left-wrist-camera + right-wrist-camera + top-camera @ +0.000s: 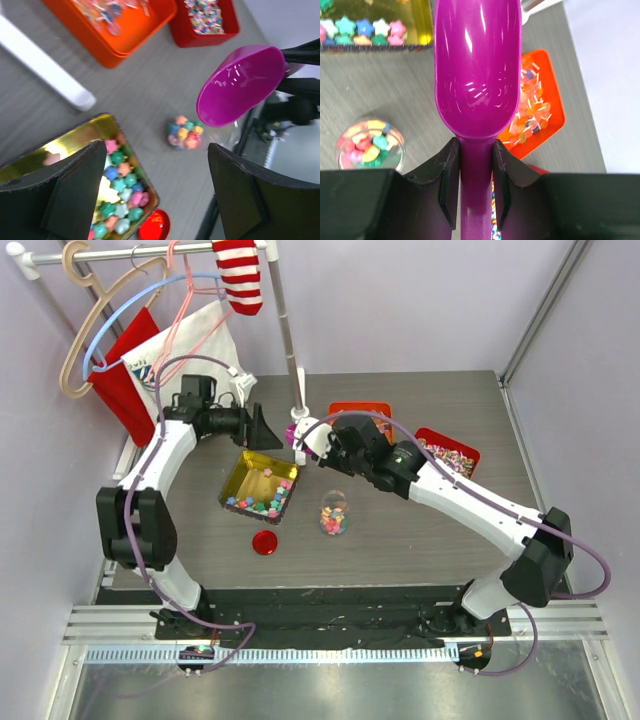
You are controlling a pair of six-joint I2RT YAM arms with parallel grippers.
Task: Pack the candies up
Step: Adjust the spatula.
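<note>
The candies are small star-shaped pastel sweets. Many lie in a gold tin [240,480] [30,160], piled along its near side [268,500] [120,195] [360,30]. More of them fill the bottom of a clear jar [334,513] [185,134] [367,145] standing without its lid. A red lid [265,542] [156,226] lies flat beside the tin. My right gripper [325,437] [475,170] is shut on the handle of a purple scoop [297,432] [240,85] [477,65], whose bowl is empty and hangs above the table. My left gripper [262,427] [165,200] is open and empty over the tin's far edge.
An orange tin [360,410] [125,45] [555,110] of shiny wrapped sweets and a red tin [468,452] [200,37] sit at the back right. A clothes rail's white foot [298,405] [45,70] stands behind the gold tin, with hangers [100,310] at the back left.
</note>
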